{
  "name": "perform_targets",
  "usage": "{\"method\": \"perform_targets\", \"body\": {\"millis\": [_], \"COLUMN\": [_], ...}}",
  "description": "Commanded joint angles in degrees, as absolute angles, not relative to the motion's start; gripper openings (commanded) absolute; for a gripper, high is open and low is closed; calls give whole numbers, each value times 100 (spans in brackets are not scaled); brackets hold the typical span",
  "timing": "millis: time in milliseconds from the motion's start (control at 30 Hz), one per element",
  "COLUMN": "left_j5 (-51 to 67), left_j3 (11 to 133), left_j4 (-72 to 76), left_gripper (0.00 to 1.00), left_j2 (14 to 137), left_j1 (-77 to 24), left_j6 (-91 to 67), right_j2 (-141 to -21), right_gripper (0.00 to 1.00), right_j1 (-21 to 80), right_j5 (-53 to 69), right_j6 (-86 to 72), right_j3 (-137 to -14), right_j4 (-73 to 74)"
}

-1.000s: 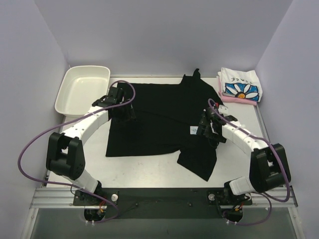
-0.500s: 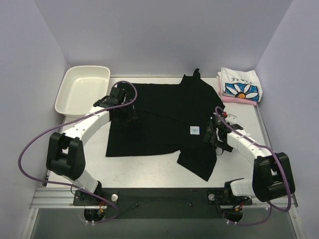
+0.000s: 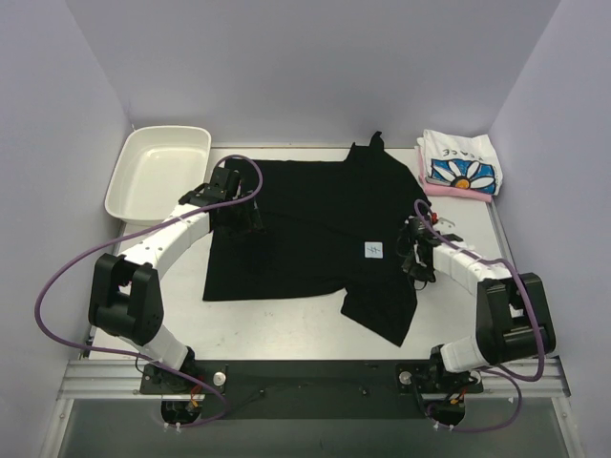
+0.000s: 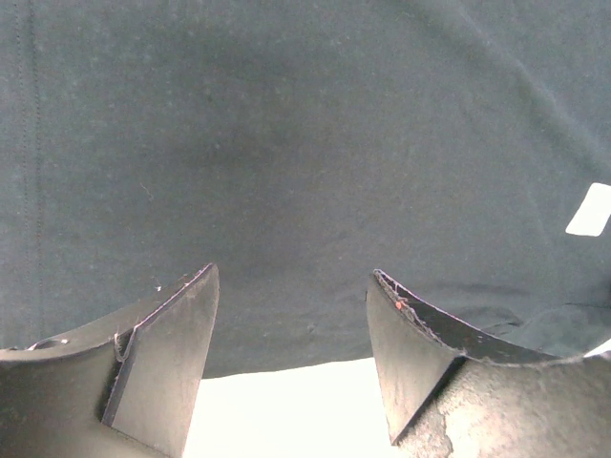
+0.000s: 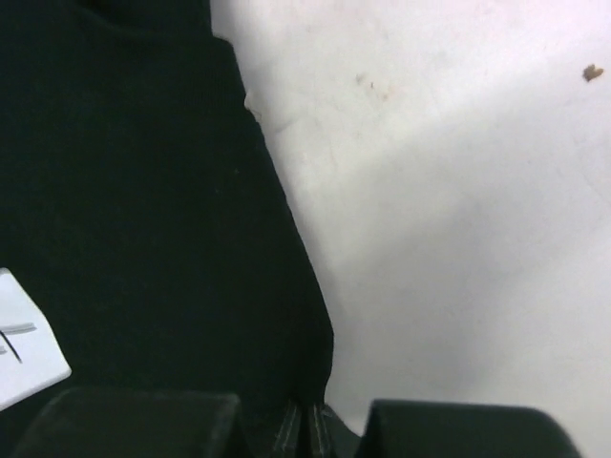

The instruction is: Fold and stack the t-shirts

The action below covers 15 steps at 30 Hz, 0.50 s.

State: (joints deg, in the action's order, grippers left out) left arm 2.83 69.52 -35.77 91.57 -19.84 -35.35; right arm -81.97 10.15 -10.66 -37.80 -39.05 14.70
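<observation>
- Three t-shirts are seen on the desk (image 3: 286, 329): a large black t-shirt (image 3: 315, 229) is spread across the middle, and a folded white daisy-print t-shirt (image 3: 463, 164) is laid on top of a folded pink t-shirt (image 3: 456, 193) at the far right corner
- The black t-shirt is laid mostly flat, unfolded, with a sleeve reaching toward the near edge of the desk
- A small white tag (image 3: 373, 250) is shown on the body of the black t-shirt, near its right end
- The left claw (image 4: 292, 277) is held low over the left part of the black t-shirt with its fingers well apart; nothing is gripped between them, and the hem with bare desk beyond it is seen in the gap
- The right claw (image 5: 305, 420) is set at the right edge of the black t-shirt, near the white tag; its fingers are brought together on the cloth edge, which is seen running straight into the tips in the right wrist view
- A white tray (image 3: 122, 186) is placed at the far left corner of the desk — just beside the left arm, and apart from the black t-shirt
</observation>
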Motion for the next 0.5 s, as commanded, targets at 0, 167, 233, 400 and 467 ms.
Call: {"method": "perform_targets", "body": {"millis": [0,167,233,400,467], "left_j5": [220,211,202,237,246], "left_j3": [7023,7014,7022,7023,7031], "left_j4": [-3454,-3463,-3463,-3454,-3428], "left_gripper": [73,73,73,73,73], "left_j2": [9062,9053,9053,9088,9114], "left_j1": [-2004,-2004,-2004,-2004,-2004], "left_j6": [-3437,-3436,-3419,-3410,-3410], "right_j2": [-8463,-8315,-8279,-7999,-7989], "right_gripper": [0,0,0,0,0], "right_j1": [1002,1168,1431,2021,2083], "right_j5": [-1063,-1467,-1826,-2390,-2400], "right_j6": [-3850,-3561,-3437,-3243,-3252], "right_j3": [-4121,-4578,-4911,-5212,-5238], "right_j4": [1512,1958,2196,2593,2654]}}
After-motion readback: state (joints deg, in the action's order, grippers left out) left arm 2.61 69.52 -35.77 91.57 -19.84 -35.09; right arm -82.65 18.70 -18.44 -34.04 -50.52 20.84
